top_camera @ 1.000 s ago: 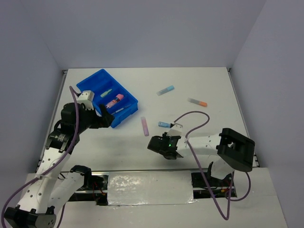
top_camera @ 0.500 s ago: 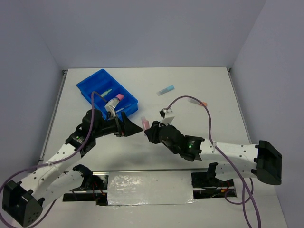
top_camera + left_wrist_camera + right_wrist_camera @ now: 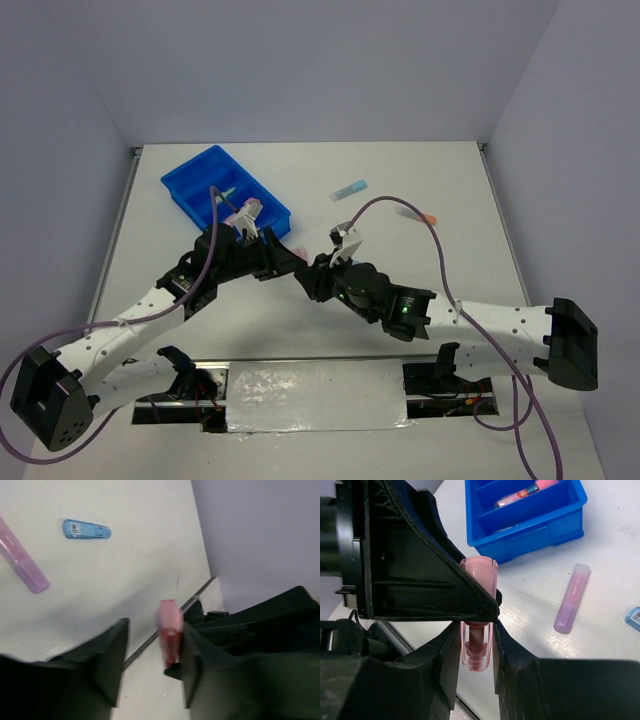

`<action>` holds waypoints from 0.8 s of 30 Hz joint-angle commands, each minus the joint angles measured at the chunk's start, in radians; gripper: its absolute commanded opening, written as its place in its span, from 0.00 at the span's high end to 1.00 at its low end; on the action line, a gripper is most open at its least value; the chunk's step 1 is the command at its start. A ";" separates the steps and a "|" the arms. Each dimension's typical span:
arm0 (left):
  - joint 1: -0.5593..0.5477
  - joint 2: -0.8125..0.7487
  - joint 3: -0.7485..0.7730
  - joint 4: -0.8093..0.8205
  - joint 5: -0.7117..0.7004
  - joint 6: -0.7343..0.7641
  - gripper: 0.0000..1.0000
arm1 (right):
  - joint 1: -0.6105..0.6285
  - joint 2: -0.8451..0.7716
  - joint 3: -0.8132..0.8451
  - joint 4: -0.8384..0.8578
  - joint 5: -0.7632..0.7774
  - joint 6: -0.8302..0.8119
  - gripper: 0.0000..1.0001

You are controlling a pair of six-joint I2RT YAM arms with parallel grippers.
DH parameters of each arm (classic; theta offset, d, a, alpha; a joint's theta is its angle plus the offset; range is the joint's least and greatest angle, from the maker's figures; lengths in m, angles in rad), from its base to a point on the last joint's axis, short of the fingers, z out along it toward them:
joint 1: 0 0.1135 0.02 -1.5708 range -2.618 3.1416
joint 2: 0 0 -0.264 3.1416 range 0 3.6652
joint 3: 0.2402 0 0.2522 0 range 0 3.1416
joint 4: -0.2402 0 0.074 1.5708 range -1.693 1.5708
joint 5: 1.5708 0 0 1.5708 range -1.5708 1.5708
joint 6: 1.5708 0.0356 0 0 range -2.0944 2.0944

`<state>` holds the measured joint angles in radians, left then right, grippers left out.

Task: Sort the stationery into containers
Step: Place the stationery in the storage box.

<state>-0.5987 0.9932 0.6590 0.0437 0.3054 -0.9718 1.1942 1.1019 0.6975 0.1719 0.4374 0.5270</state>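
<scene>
A translucent pink stick [image 3: 478,630] is held off the table, with my right gripper [image 3: 474,627] shut on its lower end. My left gripper [image 3: 154,630] meets it nose to nose over the table's middle [image 3: 285,262]. Its jaws are open around the stick's [image 3: 169,630] other end: one finger touches it and a gap shows on the other side. The blue tray [image 3: 190,185] sits at the back left and holds a pink-capped item [image 3: 520,492] and a green one. On the table lie a purple stick [image 3: 572,605], a small blue stick [image 3: 85,529], a light blue stick [image 3: 349,189] and an orange-tipped one [image 3: 418,214].
Both arms cross the near middle of the table, the right arm [image 3: 480,320] reaching in from the right. The tray's near wall [image 3: 520,545] stands just beyond the grippers. Grey walls close the back and sides.
My left arm swung from the tray to the middle. My right gripper carried the pink stick up and left to meet it. The left jaws narrowed around the stick.
</scene>
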 commanded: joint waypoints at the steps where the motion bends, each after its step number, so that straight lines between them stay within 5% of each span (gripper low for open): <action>1: -0.006 0.004 0.037 0.062 -0.017 -0.002 0.52 | 0.007 -0.005 0.042 0.080 -0.019 -0.032 1.00; 2: -0.006 0.007 0.042 0.070 -0.012 0.002 0.69 | 0.007 0.006 0.043 0.087 -0.022 -0.032 1.00; 5: -0.006 0.018 0.066 0.084 -0.005 0.025 1.00 | 0.007 0.021 0.043 0.103 -0.026 -0.035 0.99; 6: -0.006 0.021 0.080 0.078 -0.006 0.072 1.00 | 0.007 0.030 0.039 0.107 -0.034 -0.039 0.94; 7: -0.006 0.034 0.103 0.058 -0.018 0.114 1.00 | 0.005 0.032 0.036 0.107 -0.028 -0.036 0.82; 8: -0.006 0.047 0.179 -0.044 -0.104 0.167 1.00 | -0.004 0.032 0.033 0.082 -0.014 -0.027 0.44; 10: -0.006 0.111 0.281 -0.198 -0.268 0.353 1.00 | -0.018 0.013 0.017 0.045 0.003 -0.016 0.33; 12: -0.003 0.178 0.436 -0.423 -0.654 0.456 1.00 | -0.022 -0.026 0.001 -0.037 0.033 -0.013 0.32; 15: 0.042 0.327 0.536 -0.437 -0.953 0.692 1.00 | -0.024 -0.117 -0.033 -0.139 0.075 0.001 0.32; 24: 0.275 0.750 0.723 -0.065 -0.931 1.306 1.00 | -0.010 -0.493 -0.199 -0.334 0.001 0.073 0.32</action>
<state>-0.3679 1.6707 1.3220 -0.1783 -0.5694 0.0235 1.1786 0.7044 0.5503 -0.0669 0.4679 0.5602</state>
